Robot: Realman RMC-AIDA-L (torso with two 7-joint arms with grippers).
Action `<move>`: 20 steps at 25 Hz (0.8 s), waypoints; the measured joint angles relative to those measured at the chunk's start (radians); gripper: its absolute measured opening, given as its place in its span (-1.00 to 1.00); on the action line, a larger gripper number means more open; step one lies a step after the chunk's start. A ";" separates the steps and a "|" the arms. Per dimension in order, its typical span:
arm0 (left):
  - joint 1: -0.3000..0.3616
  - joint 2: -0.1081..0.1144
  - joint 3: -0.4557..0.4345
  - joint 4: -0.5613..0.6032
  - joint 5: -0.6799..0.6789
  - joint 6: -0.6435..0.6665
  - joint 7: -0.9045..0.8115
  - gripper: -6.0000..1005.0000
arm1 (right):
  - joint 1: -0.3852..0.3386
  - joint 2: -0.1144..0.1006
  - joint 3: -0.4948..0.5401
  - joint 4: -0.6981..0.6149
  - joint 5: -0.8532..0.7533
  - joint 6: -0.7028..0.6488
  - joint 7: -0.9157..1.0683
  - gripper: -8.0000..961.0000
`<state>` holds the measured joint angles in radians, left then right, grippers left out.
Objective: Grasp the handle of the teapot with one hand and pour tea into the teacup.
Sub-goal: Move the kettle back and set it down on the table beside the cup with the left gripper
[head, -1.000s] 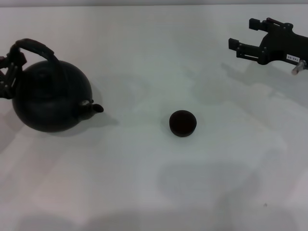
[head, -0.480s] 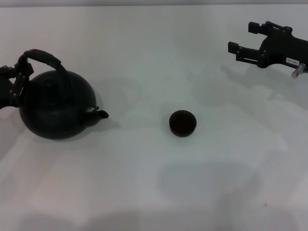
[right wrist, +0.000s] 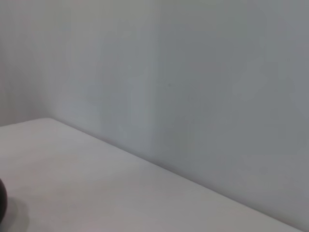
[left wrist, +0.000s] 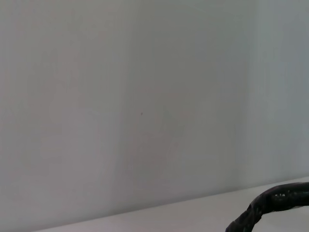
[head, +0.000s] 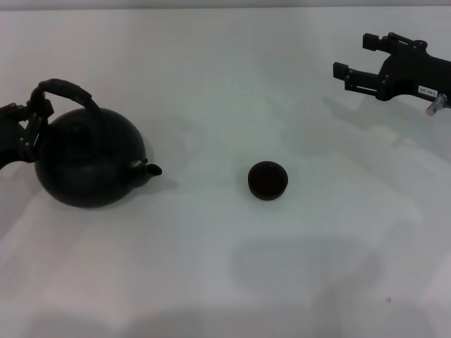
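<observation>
The teapot (head: 90, 163) is round, squat and black, with a short stubby spout pointing toward the teacup (head: 268, 180) and a thick arched handle (head: 65, 91) looping over its top. It sits at the bench's (head: 225, 267) left side. The left claw (head: 32, 123) is clamped on the handle's left end, pressed right against the pot's shoulder. The teacup, a tiny black handleless cup, stands near the bench's middle, well apart from the spout. The right claw (head: 356, 60) hovers at the far right, its 2 fingers spread with nothing between them. Compared with 0.5 s ago, the teapot has shifted slightly rightward toward the cup; the right claw is unchanged.
</observation>
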<state>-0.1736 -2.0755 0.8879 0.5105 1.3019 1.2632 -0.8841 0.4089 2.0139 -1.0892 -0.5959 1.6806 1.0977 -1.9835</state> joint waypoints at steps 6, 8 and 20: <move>-0.008 0.000 0.001 -0.011 0.010 -0.013 -0.004 -0.80 | -0.001 0.000 0.000 0.002 0.001 0.007 0.000 0.76; -0.009 0.000 0.002 -0.011 0.012 -0.014 -0.005 -0.80 | -0.001 0.000 0.000 0.002 0.001 0.010 0.000 0.76; -0.007 0.000 0.002 -0.004 0.013 -0.015 -0.007 -0.60 | -0.002 0.000 0.000 0.003 0.002 0.011 0.000 0.76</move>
<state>-0.1810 -2.0755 0.8898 0.5068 1.3149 1.2485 -0.8909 0.4065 2.0141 -1.0891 -0.5926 1.6829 1.1084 -1.9835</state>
